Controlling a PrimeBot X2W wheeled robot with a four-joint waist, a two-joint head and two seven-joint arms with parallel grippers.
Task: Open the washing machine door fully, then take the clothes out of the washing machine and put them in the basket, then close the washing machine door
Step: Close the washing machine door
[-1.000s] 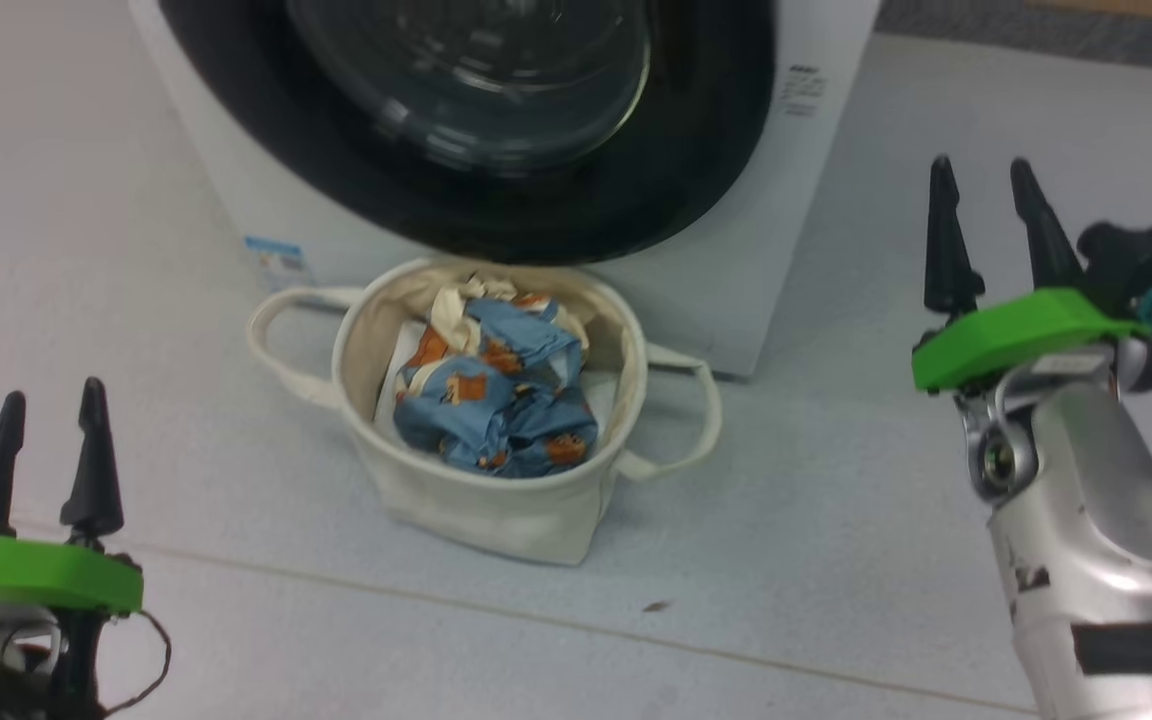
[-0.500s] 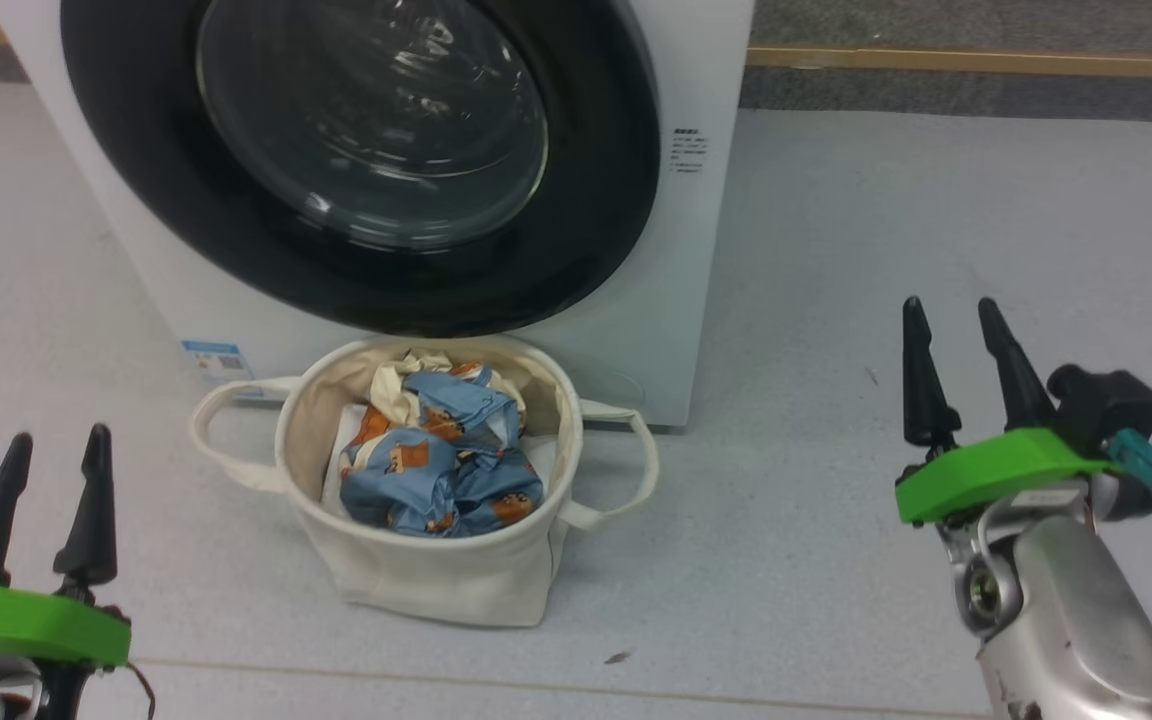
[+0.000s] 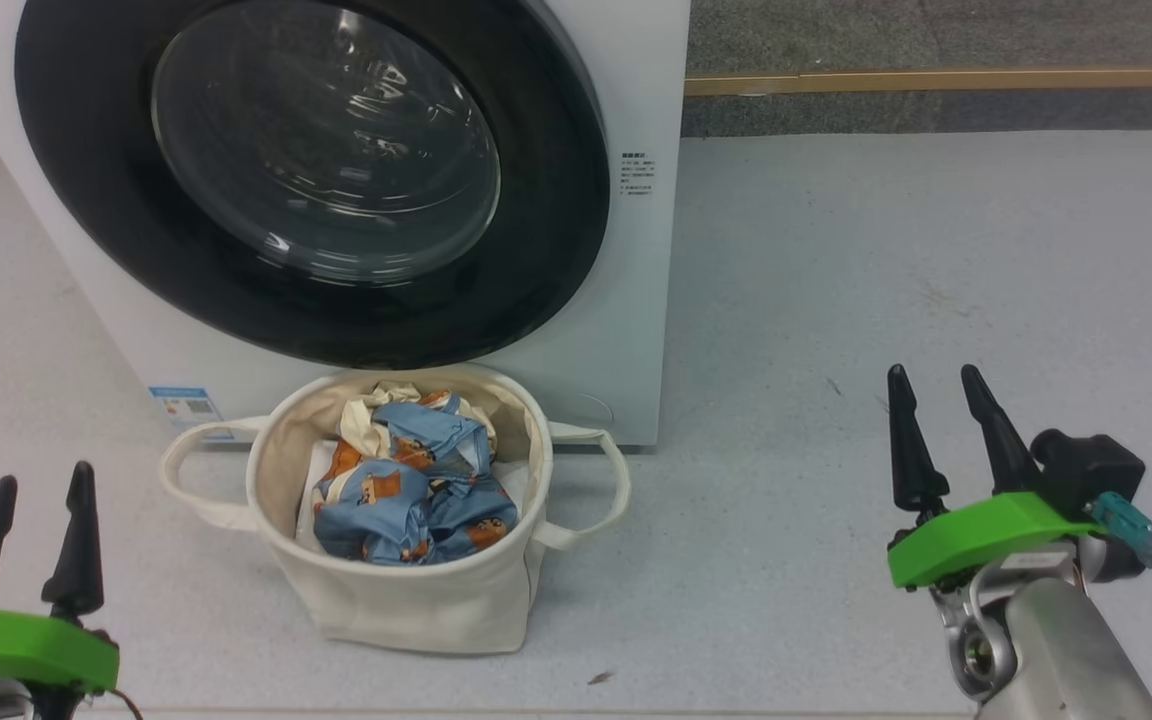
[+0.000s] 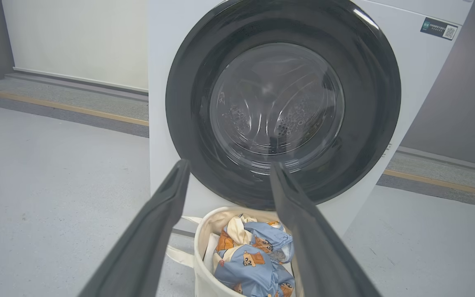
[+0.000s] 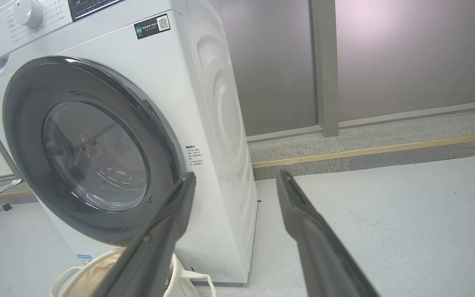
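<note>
Grey floor (image 3: 836, 250), left hand (image 3: 43, 475) and right hand (image 3: 934, 370) upright, parted, empty, flanking the basket (image 3: 406, 610)

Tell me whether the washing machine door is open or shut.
Shut. The door lies flat against the white front of the washing machine, its black rim flush, no gap showing in the right wrist view.

Speckled grey floor (image 3: 936, 260), tan strip (image 3: 936, 78)
</note>
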